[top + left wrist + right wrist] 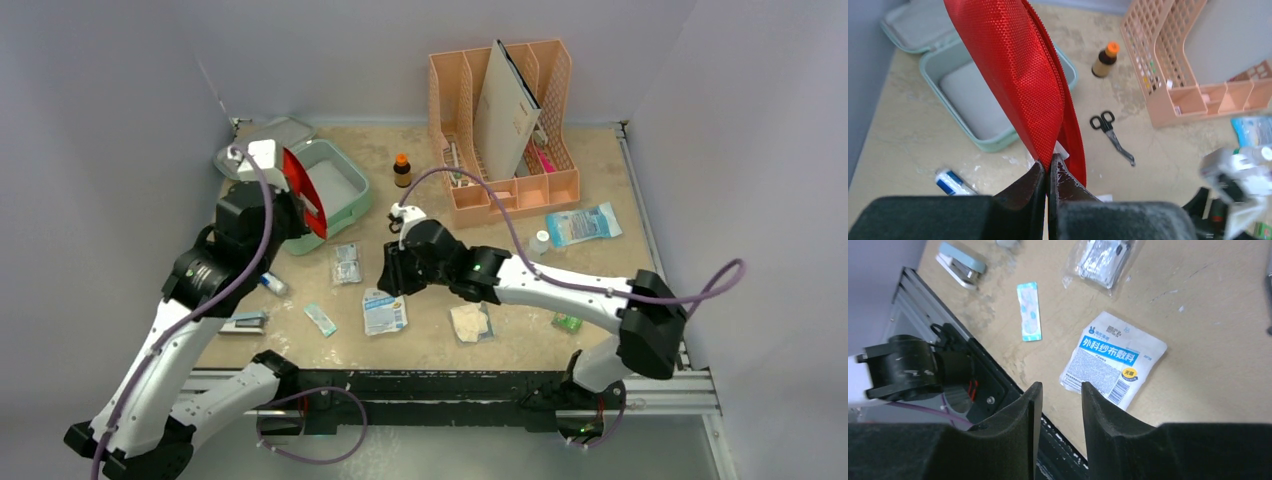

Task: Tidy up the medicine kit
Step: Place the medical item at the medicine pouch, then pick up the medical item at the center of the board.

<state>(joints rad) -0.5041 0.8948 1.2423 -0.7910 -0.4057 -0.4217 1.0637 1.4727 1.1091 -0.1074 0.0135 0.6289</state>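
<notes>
Left pincer [1048, 167] is clamped on 1 edge of the red pouch [1018, 75], holding it upright. Medicine kit [362, 192] sits far-left on the counter [1158, 165], lid open behind it, tray apparently bare; the pouch hangs at its near-left edge. Step in hand, prob.: getting the pouch into the kit. Right pincer [1060, 390] is narrowly parted, holding nothing, above the gauze packet [1113, 362]. Next, I'd judge: left keeps holding the pouch up at the tray's left side; right goes past the gauze packet to the small narrow one left of it. The 2 arms are near each other, so mind clearance.
</notes>
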